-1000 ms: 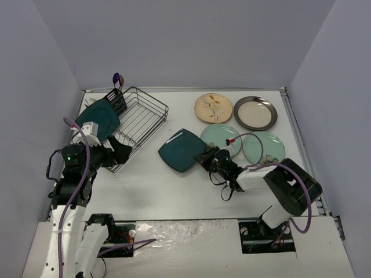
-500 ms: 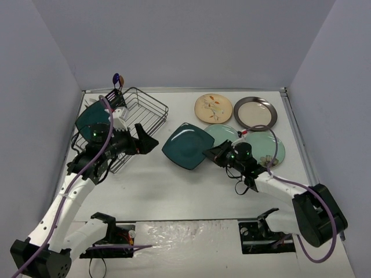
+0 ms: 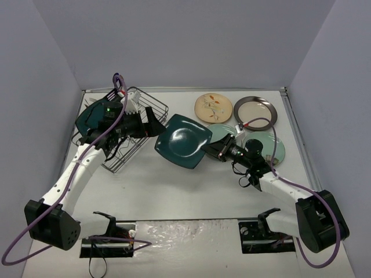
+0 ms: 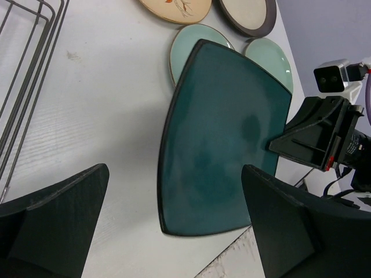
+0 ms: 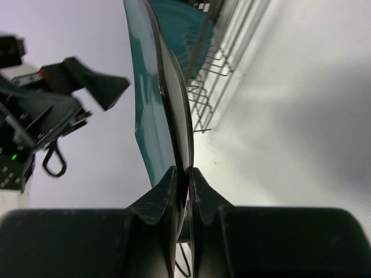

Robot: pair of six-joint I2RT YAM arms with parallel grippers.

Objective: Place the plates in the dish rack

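while the right tool (image 3: 210, 151) is pressed together on the rim of a dark teal square plate (image 3: 184, 141), we see that plate held off the table (image 3: 174, 191), tilted, near the middle of the top view. in the right wrist view the two fingers (image 5: 204, 200) pinch the plate's thin edge, with the plate (image 5: 146, 110) standing edge-on above them. the left tool (image 3: 149, 125) is spread wide and holds nothing; it sits just left of the raised plate, at the right side of the dish rack (image 3: 156, 106). in its own view the plate (image 4: 223, 156) fills the gap between its dark fingers (image 4: 55, 223), and we cannot tell whether they touch it.

a second dark teal square plate (image 3: 91, 119) leans in the left end of the black wire rack, in the upper left of the top view. four round plates lie flat on the table to the right: a cream floral one (image 3: 213, 107), a beige dark-rimmed one (image 3: 255, 112), and two pale mint-green ones (image 3: 222, 131) (image 3: 272, 149) partly covered by the right arm.
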